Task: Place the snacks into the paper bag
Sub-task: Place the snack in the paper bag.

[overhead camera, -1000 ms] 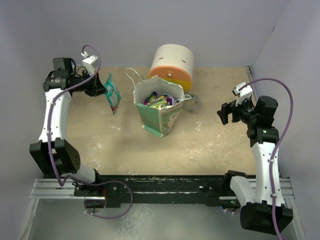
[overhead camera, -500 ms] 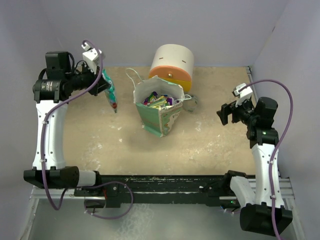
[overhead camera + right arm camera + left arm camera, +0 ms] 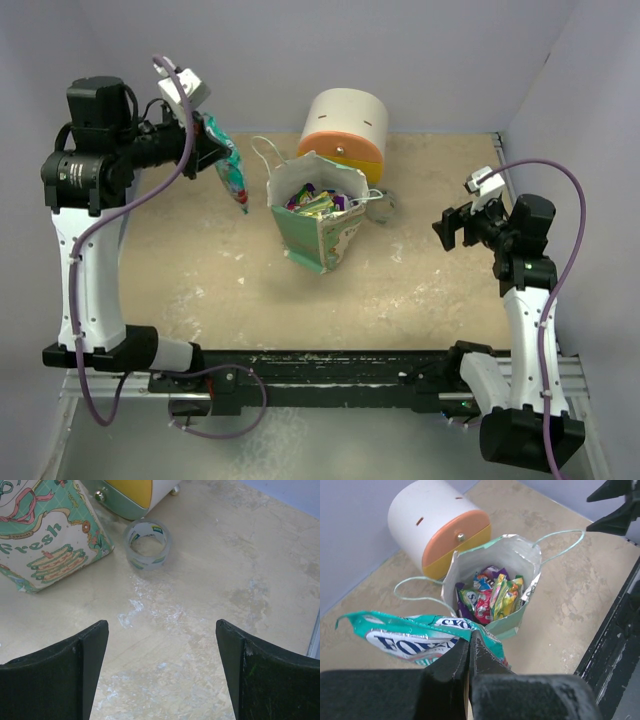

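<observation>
Clamping teal snack packet [image 3: 410,637], left hand [image 3: 470,647] aloft near paper bag [image 3: 318,240]; right hand [image 3: 452,225] spread wide.

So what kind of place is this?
Probably a robot test bench: two arms bolted to a rail, plain walls boxing a scuffed tabletop, a snack-filled paper bag as prop.

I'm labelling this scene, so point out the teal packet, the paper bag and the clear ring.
teal packet [image 3: 231,172]: top view, its middle.
paper bag [image 3: 322,238]: top view, printed front wall.
clear ring [image 3: 147,561]: right wrist view, near wall.
</observation>
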`<state>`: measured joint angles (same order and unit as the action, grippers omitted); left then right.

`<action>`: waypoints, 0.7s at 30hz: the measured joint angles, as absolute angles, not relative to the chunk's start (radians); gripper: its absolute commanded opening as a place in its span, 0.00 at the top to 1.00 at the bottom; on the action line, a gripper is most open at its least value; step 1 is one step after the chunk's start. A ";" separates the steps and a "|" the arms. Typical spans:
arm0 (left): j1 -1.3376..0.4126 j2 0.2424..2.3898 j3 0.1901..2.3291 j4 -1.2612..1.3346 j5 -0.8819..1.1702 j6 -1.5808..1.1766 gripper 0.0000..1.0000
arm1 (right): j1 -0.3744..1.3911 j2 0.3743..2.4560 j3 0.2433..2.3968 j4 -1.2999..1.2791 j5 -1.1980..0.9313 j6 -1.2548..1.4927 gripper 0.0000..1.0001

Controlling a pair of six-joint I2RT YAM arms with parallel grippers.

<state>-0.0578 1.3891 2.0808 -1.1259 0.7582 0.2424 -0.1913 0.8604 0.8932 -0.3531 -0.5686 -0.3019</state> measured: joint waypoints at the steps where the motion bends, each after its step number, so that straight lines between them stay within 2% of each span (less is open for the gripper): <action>1: -0.074 1.403 2.106 -1.134 0.759 0.243 1.00 | -0.191 0.860 0.893 -0.353 -0.568 -0.302 0.10; 10: -0.216 1.512 2.215 -1.134 0.759 0.221 1.00 | -0.193 0.860 0.892 -0.353 -0.568 -0.301 0.10; 21: -0.435 1.631 2.238 -0.983 0.714 0.110 1.00 | -0.216 0.849 0.885 -0.354 -0.558 -0.299 0.09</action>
<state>-0.4351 1.6306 2.2375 -0.9833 0.7136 0.1097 -0.2161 0.8490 0.8848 -0.3538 -0.5583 -0.2989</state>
